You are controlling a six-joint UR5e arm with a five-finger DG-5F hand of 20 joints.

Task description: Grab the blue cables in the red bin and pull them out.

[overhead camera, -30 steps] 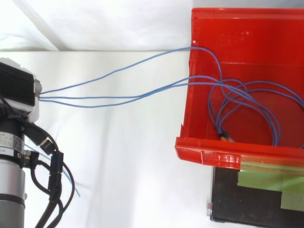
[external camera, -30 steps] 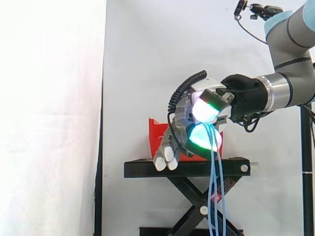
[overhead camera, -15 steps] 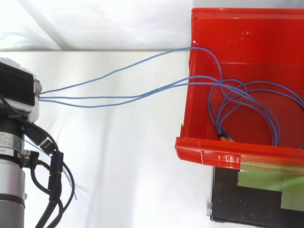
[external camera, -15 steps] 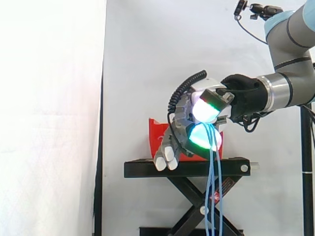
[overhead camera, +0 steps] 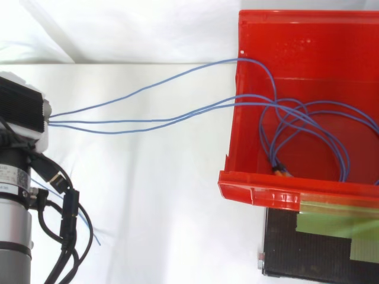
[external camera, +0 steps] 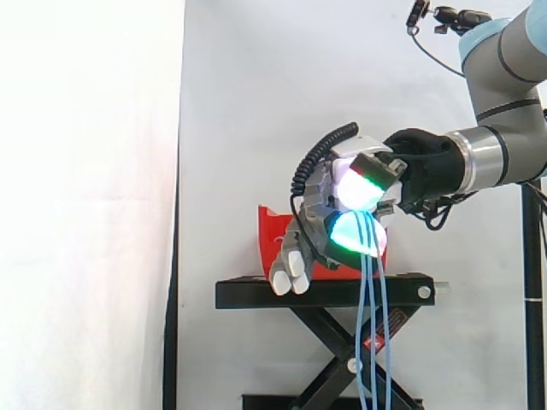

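Thin blue cables (overhead camera: 172,120), looped in the red bin (overhead camera: 266,189), ran over its wall in three strands, pinched between the hand's (external camera: 325,205) pads.

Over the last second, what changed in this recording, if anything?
The robot hand rose very slightly in the side view, and the blue cables hanging below it swayed a little. It took hold of nothing new and let go of nothing: it stays shut on the cables. The loops in the red bin lie as before.
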